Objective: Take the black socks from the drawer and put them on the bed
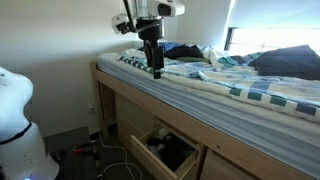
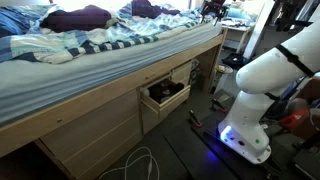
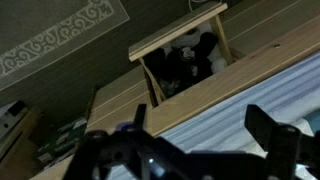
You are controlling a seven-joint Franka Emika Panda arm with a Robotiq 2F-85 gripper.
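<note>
The drawer (image 1: 165,150) is pulled open under the bed (image 1: 230,95) and shows in both exterior views and in the wrist view (image 3: 185,55). Its inside is dark with black shapes (image 3: 203,48); I cannot tell the black socks apart from them. My gripper (image 1: 156,70) hangs open and empty high above the striped bedding at the bed's edge, straight above the drawer. In the wrist view the two fingers (image 3: 198,108) stand wide apart with only bedding between them.
A dark navy garment heap (image 1: 185,50) and dark pillows (image 1: 290,62) lie on the bed. The robot's white base (image 2: 258,95) stands on the floor beside the drawer (image 2: 165,95). Cables (image 1: 110,152) lie on the floor. A patterned rug (image 3: 60,40) lies beyond the drawer.
</note>
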